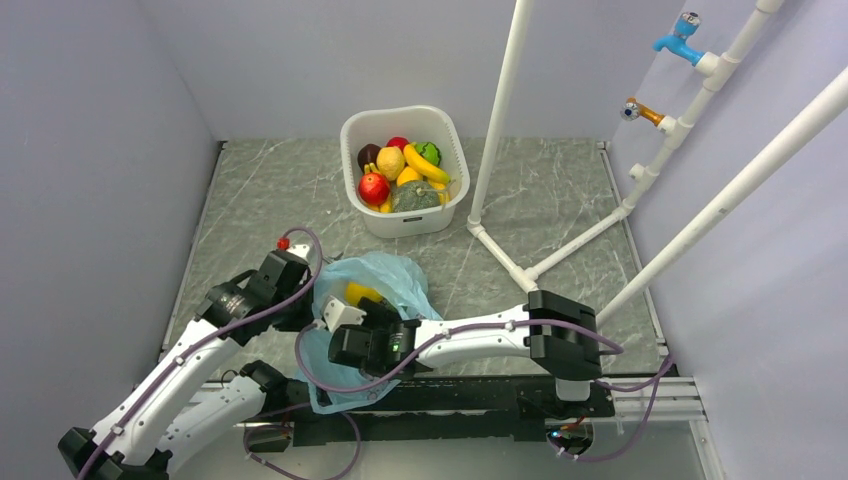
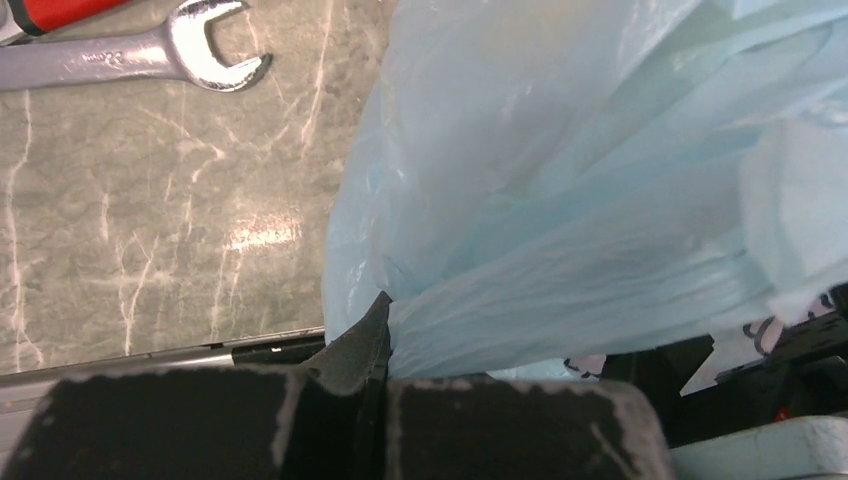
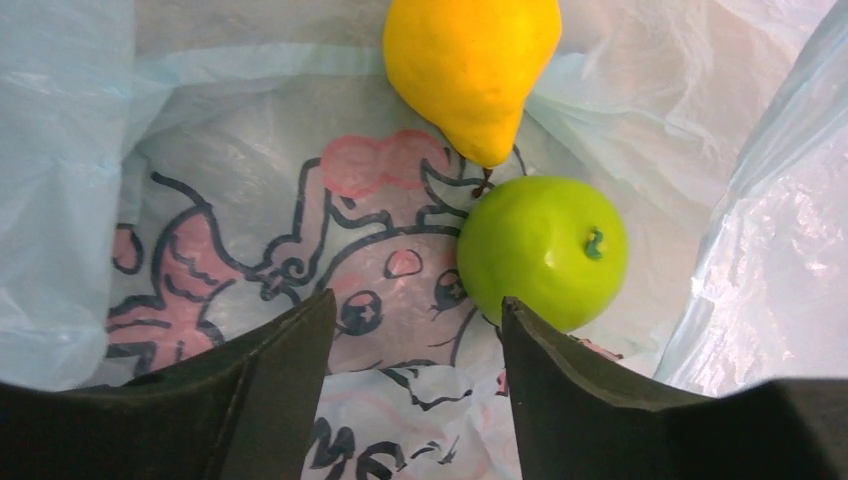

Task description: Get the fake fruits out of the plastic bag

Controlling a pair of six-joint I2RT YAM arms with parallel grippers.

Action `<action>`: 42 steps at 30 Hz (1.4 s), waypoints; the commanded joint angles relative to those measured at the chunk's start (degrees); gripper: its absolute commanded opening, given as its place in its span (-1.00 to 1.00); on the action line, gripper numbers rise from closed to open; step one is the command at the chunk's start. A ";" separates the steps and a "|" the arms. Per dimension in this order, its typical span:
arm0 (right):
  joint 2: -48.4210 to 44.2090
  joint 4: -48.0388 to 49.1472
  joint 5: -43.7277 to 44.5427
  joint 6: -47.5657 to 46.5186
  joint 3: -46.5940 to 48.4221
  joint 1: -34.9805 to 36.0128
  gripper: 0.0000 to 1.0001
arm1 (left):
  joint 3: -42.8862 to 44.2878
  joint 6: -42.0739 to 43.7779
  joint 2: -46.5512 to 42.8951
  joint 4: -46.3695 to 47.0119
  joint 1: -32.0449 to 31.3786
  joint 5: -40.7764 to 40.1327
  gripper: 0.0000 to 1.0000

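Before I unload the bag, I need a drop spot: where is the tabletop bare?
Bare grey marble tabletop lies left of the white plastic tub and in a strip between tub and light-blue plastic bag. Crowded: near edge, with bag, left arm, right arm and a steel spanner.

Inside the plastic bag (image 1: 395,275), apple (image 3: 543,250) lies just beside pear-shaped fruit (image 3: 470,65); tub (image 1: 400,112) stands behind it.

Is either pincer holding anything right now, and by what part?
The left pincer is shut on the plastic bag, pinching a bunched fold of its film. The right pincer is open inside the bag, holding nothing.
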 commanded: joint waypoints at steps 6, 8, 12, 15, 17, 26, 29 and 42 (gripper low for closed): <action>2.64 0.52 2.08 -1.03 2.94 -6.50 0.58 | 0.57 -0.54 -0.08 1.58 -0.97 5.68 -1.00; 3.12 0.57 2.00 -1.22 3.05 -7.42 0.65 | 0.58 -0.57 -0.07 1.53 -0.98 5.73 -1.00; 3.85 0.89 2.26 -1.34 2.84 -9.04 0.80 | 0.55 -0.58 -0.01 1.56 -0.99 5.81 -1.00; 4.55 1.30 2.76 -1.92 2.48 -10.00 0.94 | 0.64 -0.51 0.20 1.57 -0.99 5.86 -1.00; 5.21 1.32 3.67 -2.06 2.36 -10.53 0.98 | 0.59 -0.43 0.32 1.58 -0.99 5.98 -1.00; 7.62 3.27 5.30 -2.46 0.35 -14.35 0.98 | 0.66 -0.32 0.75 1.57 -0.95 6.07 -1.00; 8.03 6.07 5.10 -3.75 -0.78 -14.83 0.98 | 0.67 -0.30 0.95 1.57 -0.99 6.16 -1.00; 7.13 9.72 0.76 -4.31 -0.75 -15.23 0.50 | 0.59 -0.59 0.83 1.40 -0.95 5.75 -1.00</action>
